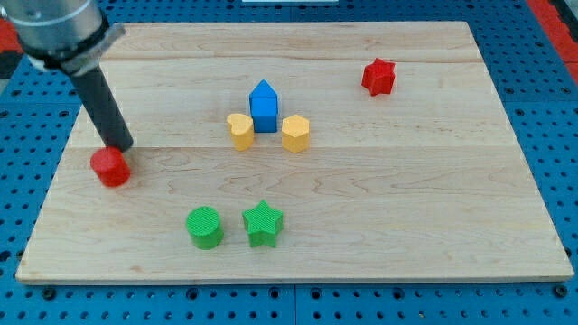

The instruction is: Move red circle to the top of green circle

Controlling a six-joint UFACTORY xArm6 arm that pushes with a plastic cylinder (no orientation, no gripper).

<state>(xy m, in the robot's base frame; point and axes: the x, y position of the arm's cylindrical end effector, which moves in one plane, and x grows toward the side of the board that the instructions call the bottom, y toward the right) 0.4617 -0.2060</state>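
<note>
Tool: my tip (121,144), a bare rod grasping nothing, touching the red circle (110,167) at its upper edge.
Red circle: near the counter (433,226) left edge.
Green circle (205,226): toward the view's lower right of the tip, beside the green star (263,223).
Room: open board between both circles.

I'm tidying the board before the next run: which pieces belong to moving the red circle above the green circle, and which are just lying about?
In the job:
red circle, with my tip touching its upper right edge
green circle

Lying about:
green star
red star
blue block
yellow heart
yellow hexagon
</note>
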